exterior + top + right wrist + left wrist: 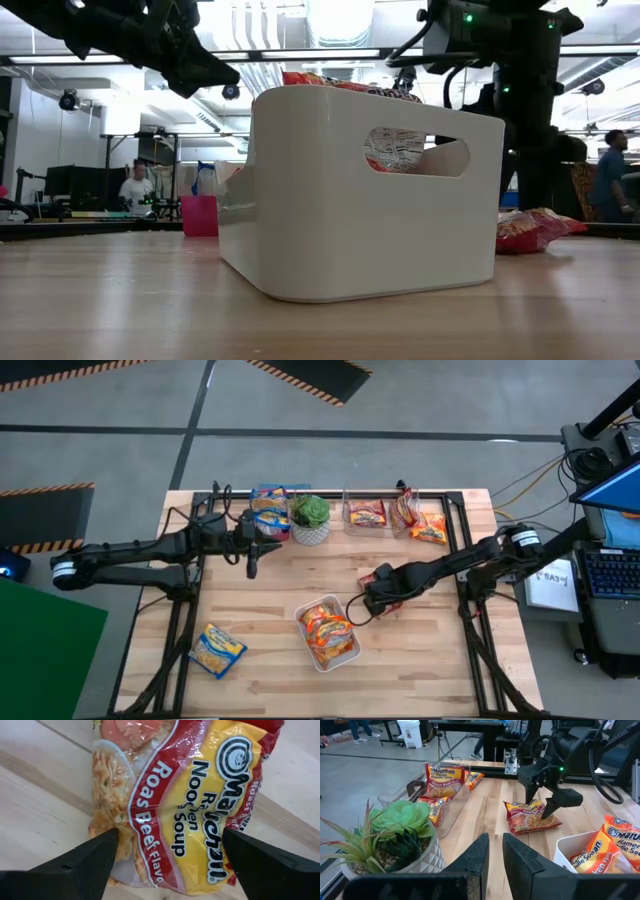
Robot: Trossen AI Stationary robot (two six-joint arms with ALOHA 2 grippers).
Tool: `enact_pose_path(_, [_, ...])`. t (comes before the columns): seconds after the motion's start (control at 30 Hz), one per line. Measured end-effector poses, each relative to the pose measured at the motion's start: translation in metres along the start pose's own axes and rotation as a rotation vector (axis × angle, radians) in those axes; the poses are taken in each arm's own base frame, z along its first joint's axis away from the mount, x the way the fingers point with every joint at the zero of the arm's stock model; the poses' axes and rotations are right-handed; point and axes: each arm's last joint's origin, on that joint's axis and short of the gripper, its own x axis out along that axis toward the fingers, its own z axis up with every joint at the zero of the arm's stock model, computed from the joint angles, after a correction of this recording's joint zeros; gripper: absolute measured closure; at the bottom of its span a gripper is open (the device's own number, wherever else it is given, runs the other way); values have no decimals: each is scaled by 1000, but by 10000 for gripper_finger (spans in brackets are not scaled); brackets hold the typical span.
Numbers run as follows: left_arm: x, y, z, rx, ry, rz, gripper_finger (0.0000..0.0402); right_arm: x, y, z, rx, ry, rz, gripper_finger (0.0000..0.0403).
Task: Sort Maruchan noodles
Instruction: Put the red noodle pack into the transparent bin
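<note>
A red Roast Beef Maruchan noodle packet (195, 805) lies flat on the wooden table (430, 660), right of centre (386, 576). My right gripper (172, 857) points down over it, open. One finger (95, 857) and the other finger (260, 865) stand on either side of the packet's width, close above it (540, 812); I see no touch. My left gripper (493, 862) hangs by the potted plant (310, 518), shut, with nothing in it. Orange packets fill a white bin (345, 655). A blue-edged packet (218, 650) lies near the front left.
Clear containers along the far edge hold blue (270, 510), red (367, 512) and orange (425, 525) packets. The white bin (370, 190) stands just left of the red packet (535, 230). Bare wood lies between the bin and the plant. People move in the room behind.
</note>
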Motion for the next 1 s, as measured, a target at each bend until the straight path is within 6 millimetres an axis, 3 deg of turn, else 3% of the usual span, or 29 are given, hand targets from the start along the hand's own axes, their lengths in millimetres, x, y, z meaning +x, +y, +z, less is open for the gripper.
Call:
enact_pose_path(0.7, [0, 0, 0, 0, 0, 0, 364, 0, 1, 1, -13, -6, 16, 281])
enact_pose_path(1.0, [0, 0, 0, -1, 0, 0, 364, -2, 1, 1, -29, -9, 23, 359])
